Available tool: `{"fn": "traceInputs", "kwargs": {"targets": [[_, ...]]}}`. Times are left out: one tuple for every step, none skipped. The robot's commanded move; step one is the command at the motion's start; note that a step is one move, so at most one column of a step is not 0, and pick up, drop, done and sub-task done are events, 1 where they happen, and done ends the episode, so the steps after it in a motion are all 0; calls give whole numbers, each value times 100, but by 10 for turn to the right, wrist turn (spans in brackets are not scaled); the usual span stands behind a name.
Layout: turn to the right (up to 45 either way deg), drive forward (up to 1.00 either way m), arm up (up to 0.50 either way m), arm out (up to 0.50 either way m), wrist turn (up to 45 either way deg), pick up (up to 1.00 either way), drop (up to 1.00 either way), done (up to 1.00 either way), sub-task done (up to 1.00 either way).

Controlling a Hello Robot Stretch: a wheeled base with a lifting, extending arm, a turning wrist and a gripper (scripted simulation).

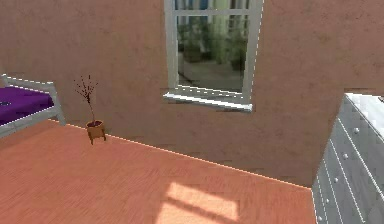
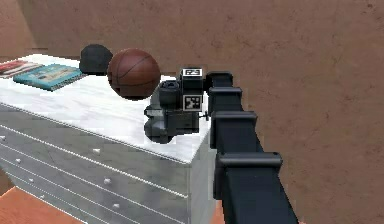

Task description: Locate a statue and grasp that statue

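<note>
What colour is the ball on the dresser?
Reddish-brown ball with dark seam lines; clearest in the arm side view.

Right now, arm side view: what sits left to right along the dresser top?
Flat red-and-white item → teal book → dark rounded thing → brown basketball → hand → arm's dark bar.

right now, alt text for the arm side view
A dark arm reaches to a white dresser, its gripper near a brown ball on top. A dark rounded thing and books lie farther left, before a brown wall.
</note>
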Motion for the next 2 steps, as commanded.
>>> {"fn": "traceInputs", "kwargs": {"targets": [[0,0,-12,0,0,0,0,0,0],[0,0,0,0,0,100,0,0,0]]}}
